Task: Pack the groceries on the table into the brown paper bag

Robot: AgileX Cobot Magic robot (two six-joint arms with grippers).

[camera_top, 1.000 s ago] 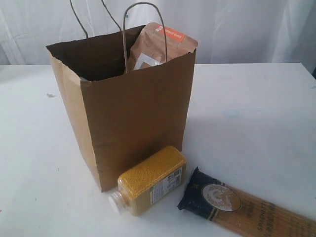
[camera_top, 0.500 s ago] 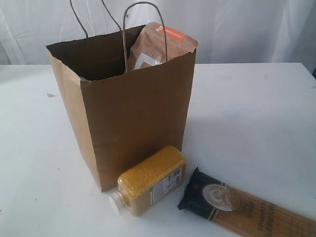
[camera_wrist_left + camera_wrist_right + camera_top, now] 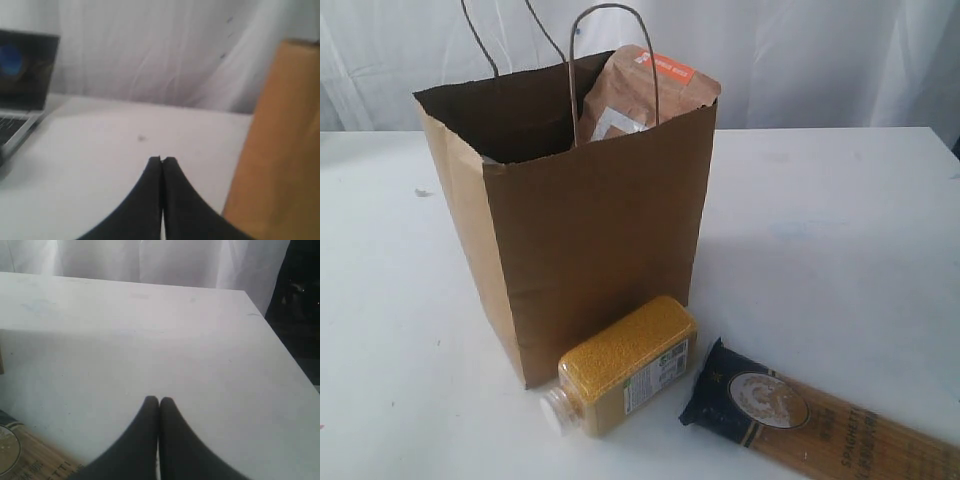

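While the tall brown kraft paper bag (image 3: 590, 250) is standing open, short of the white desk's (image 3: 840, 220) far edge, holding an orange-labelled brown pouch (image 3: 642, 92), the yellow-grain plastic bottle (image 3: 625, 365) and long spaghetti pack (image 3: 820, 425) are lying at its base (awaiting packing, I judge); both arms' jaws are resting together, empty.

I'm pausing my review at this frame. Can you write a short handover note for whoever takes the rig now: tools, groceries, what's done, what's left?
Left tool: shut, empty, next to the brown paper bag.
Right tool: shut, empty, over the table.
Bag stands upright and open.
Done: brown pouch is in the bag, with its top sticking out.
Left: yellow-grain bottle, on its side by the bag's base; spaghetti pack, flat beside it.
Anything deeper in the bag is hidden.
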